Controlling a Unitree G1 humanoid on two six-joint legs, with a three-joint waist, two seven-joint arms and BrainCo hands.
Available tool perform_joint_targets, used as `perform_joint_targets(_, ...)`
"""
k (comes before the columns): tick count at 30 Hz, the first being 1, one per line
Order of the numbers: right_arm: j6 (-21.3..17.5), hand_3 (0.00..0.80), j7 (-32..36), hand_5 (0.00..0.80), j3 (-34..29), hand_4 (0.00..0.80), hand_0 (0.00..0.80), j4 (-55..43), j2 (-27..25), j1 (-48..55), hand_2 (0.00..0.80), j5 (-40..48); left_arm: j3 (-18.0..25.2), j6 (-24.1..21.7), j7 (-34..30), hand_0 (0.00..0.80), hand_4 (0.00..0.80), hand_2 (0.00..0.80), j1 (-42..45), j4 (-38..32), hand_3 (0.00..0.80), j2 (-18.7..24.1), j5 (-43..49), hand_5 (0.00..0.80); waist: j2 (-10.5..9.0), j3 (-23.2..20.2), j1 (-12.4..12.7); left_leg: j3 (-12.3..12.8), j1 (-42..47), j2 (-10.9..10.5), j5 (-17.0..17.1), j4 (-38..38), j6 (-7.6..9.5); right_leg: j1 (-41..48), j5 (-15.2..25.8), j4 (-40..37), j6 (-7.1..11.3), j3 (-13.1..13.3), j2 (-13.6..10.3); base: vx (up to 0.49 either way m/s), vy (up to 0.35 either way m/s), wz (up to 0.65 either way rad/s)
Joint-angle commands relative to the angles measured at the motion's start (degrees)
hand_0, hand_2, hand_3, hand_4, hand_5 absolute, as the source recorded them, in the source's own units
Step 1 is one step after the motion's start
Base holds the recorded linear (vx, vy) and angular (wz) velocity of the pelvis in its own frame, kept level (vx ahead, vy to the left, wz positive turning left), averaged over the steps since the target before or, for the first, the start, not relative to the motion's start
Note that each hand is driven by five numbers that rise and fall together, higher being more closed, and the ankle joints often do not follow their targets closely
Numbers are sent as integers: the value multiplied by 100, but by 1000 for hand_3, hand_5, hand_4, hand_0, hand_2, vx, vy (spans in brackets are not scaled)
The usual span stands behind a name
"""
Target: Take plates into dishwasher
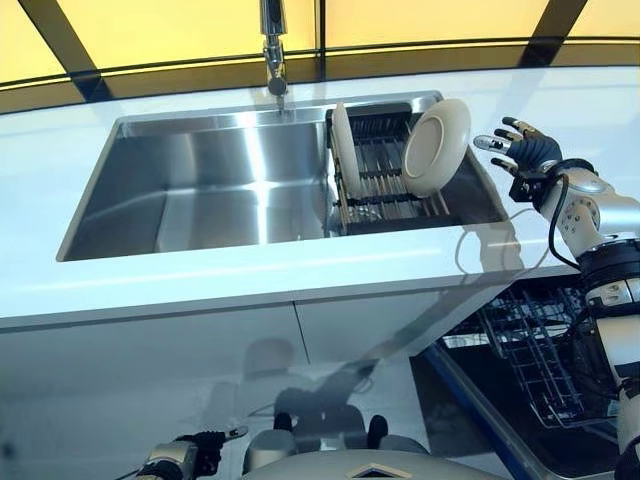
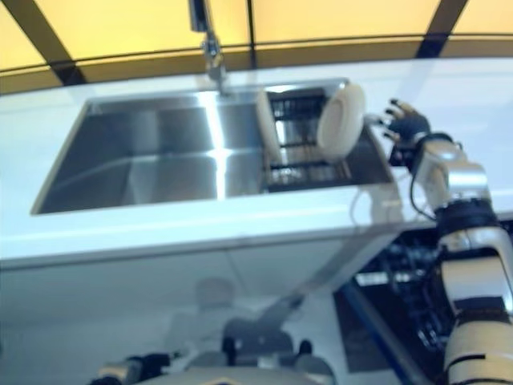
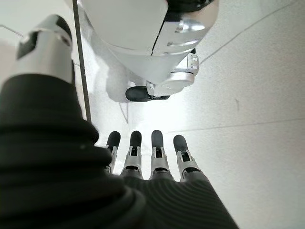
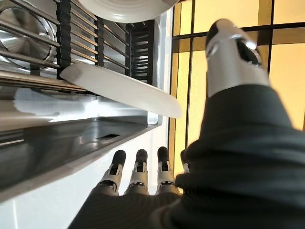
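Right robot hand (image 1: 522, 148): fingers spread, empty, right of frame beside the plate (image 1: 437, 146).
Left robot hand (image 3: 143, 157): fingers straight, idle.
Risk: tilted plate could slip off the rack (image 1: 385, 175) if nudged.

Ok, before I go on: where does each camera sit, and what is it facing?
Left eye: on the head, looking down at the sink, rack, two plates, right hand beside them.
Right eye: same scene, slightly offset; near plate.
Left wrist: faces the floor; left hand, fingers straight.
Right wrist: along the right hand, open, toward that plate.
All but the left wrist view share the rack and plates.
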Motion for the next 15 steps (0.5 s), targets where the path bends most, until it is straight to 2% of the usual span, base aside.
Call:
perform_joint_targets(1,-124,0,14,0,312,0,0,333,-91,-1054,0,199,-457,65,91,0,0,0,-409,139,0,183,-223,0,-283,137,191,126,-150,-232,-122,74,131,-186,-44,222,229,-170,-270,0,0,0)
perform_joint_targets(15,20,0,147,0,562,0,0,742,-105,-1536,0,-8,-485,142,99,0,0,0,-472,12,0,168,-516,0,-133,344,244,89,-245,-226,-30,68,72,-209,-78,241,178,-248,-315,1,16,2)
